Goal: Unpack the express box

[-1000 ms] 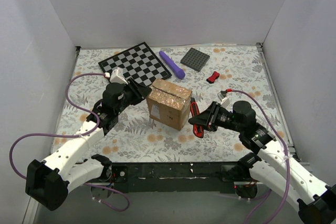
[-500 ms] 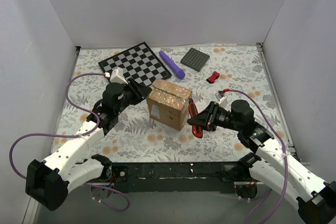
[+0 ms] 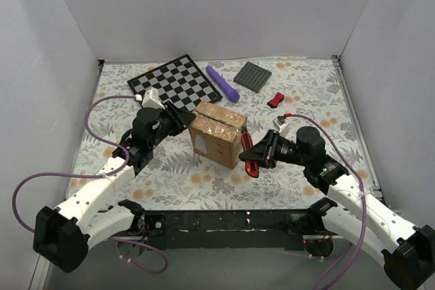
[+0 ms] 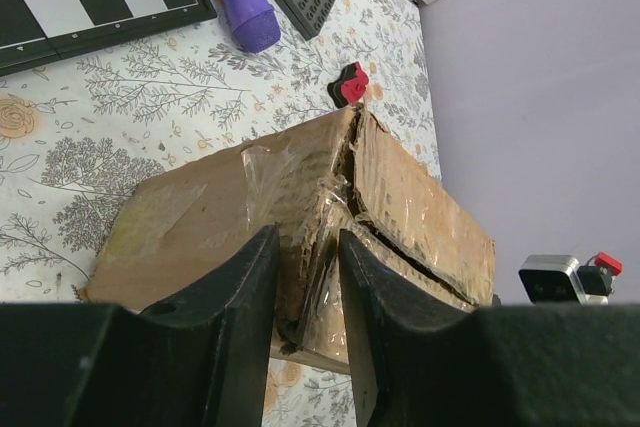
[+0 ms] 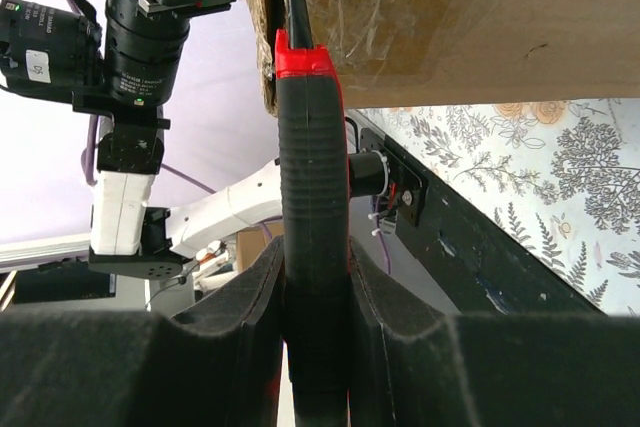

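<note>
brown cardboard is gaping along the top seam of the express box, which is sitting mid-table on the floral cloth, between my two arms. i'm judging the task as partly done. the glossy tape is looking torn and crumpled at the seam, but the flaps are lying down and nothing is out of the box. finishing the cut, folding the flaps back and emptying it are all remaining.

the right gripper is clamping a red and black utility knife tight by its handle, with the blade tip meeting the box's taped upper edge. the left gripper is sitting at the opposite top edge, jaws only narrowly apart. i cannot tell whether they are pinching cardboard or merely resting there.

the left wrist view is giving me the split seam, which the top view is barely showing. the right wrist view alone is showing the blade's contact, and only the top view is showing both arms flanking the box.
</note>
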`<move>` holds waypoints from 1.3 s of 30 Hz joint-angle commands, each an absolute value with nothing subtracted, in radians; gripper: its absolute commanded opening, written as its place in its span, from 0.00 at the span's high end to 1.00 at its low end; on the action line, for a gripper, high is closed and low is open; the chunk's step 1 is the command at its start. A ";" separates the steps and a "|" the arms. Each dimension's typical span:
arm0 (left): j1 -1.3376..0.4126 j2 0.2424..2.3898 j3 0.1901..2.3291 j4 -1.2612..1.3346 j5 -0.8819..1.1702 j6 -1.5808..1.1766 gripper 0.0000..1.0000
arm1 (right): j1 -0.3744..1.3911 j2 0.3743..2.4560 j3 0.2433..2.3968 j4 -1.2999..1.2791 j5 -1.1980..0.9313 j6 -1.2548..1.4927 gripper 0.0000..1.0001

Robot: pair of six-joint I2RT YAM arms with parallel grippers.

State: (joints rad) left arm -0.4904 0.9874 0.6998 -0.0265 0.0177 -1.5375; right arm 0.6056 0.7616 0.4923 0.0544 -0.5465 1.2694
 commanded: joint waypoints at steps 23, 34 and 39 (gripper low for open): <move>-0.581 0.999 0.716 -0.005 -0.104 -1.542 1.00 | 0.617 0.917 0.590 0.059 -0.950 1.109 0.99; -0.580 0.980 0.716 -0.015 -0.120 -1.517 1.00 | 0.615 0.904 0.618 -0.086 -0.960 1.011 0.99; -0.580 0.986 0.733 -0.034 -0.135 -1.506 0.93 | 0.601 0.865 0.713 -0.336 -0.878 0.849 0.99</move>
State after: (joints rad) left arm -0.5785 0.9958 0.7006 -0.0036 -0.0948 -1.5303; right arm 0.6098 0.9119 0.5972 -0.1516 -0.9157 0.9890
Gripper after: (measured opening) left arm 0.048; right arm 0.315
